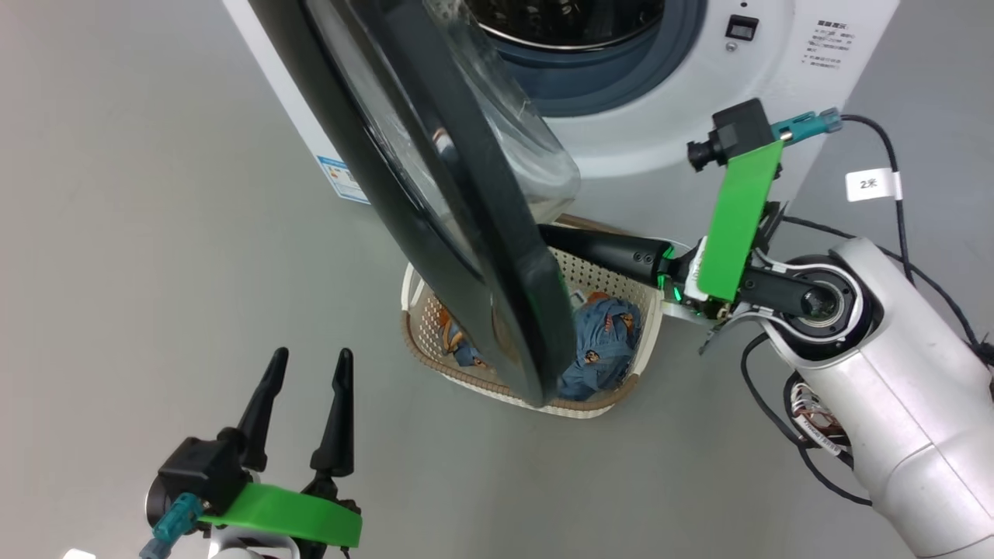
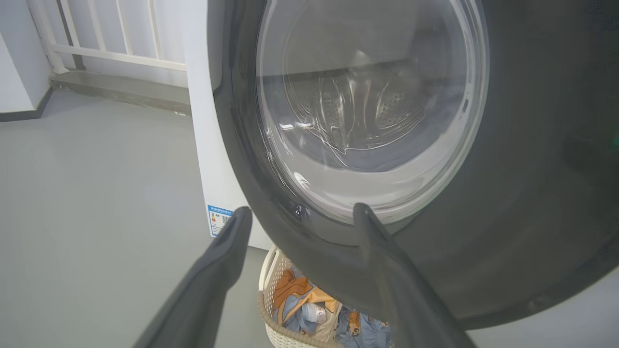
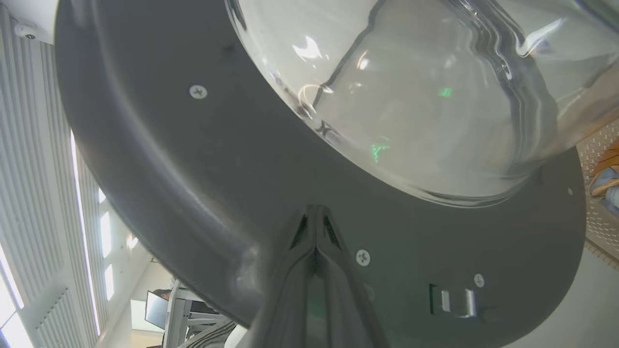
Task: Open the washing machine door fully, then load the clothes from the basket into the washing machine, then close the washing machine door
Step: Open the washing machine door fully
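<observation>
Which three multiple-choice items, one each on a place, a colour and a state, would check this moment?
1. Where does the basket stand relative to the washing machine?
A) on top of it
B) inside its drum
C) on the floor in front of it, beneath the open washing machine door

2. What colour is the door's wide rim?
A) black
B) white
C) blue

3. How do the fingers of the right gripper stand?
A) spread wide apart
B) shut together, tips at the door's inner face
C) shut on a garment

Answers:
1 C: the head view shows it on the grey floor below the door's lower edge.
2 A: the rim is glossy black.
3 B: the right wrist view shows them pressed together with nothing between.
</observation>
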`<state>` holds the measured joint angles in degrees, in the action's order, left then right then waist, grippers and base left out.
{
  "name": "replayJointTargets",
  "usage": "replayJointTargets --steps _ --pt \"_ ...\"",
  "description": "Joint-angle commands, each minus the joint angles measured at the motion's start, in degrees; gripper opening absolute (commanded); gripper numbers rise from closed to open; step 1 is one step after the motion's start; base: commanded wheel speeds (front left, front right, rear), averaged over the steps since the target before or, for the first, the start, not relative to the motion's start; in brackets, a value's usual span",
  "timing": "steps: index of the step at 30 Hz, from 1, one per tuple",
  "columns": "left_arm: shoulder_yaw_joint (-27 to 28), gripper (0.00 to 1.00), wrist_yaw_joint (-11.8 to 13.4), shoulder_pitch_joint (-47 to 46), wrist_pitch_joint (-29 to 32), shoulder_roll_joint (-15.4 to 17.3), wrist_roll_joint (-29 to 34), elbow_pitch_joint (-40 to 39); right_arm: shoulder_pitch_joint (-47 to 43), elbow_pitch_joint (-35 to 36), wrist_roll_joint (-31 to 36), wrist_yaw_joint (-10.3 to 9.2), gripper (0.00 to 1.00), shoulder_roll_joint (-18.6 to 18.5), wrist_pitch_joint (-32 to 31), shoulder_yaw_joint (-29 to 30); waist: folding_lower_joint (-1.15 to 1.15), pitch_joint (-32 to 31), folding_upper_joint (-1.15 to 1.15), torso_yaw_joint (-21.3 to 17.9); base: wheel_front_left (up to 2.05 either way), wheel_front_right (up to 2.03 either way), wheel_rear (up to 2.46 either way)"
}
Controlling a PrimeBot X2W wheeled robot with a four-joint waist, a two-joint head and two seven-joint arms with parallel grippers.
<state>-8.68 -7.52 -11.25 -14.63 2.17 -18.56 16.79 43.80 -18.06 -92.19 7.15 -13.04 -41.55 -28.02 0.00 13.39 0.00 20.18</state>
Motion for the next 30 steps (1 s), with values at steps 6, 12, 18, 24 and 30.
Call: replayJointTargets --steps 6,12,18,24,30 --pt "1.95 1.0 0.03 0.39 -0.37 0.92 0.26 -1.51 -2.06 2.44 0.51 0.34 0.0 2.77 -0.97 -1.09 0.0 -0.78 0.0 1.24 0.0 0.0 0.0" --pt "1.81 1.0 0.03 0.52 -0.37 0.87 0.27 -1.38 -3.12 2.61 0.6 0.34 0.0 4.59 -1.91 -1.48 0.0 -1.27 0.0 2.23 0.0 0.0 0.0" --pt "1.76 1.0 0.03 0.73 -0.37 0.85 0.45 -1.17 -4.04 2.49 1.01 0.34 0.0 5.59 -2.16 -1.63 0.0 -1.95 0.0 2.6 0.0 0.0 0.0" --pt "1.73 1.0 0.03 1.11 -0.37 1.01 0.74 -1.13 -5.15 2.67 0.96 0.34 0.0 6.23 -2.03 -1.05 0.0 -2.83 0.0 2.09 0.0 0.0 0.0" --pt "1.63 1.0 0.03 1.28 -0.37 1.47 0.89 -0.96 -6.26 3.19 1.61 0.34 0.0 6.08 -0.75 0.2 0.0 -3.82 0.0 0.89 0.0 0.0 0.0"
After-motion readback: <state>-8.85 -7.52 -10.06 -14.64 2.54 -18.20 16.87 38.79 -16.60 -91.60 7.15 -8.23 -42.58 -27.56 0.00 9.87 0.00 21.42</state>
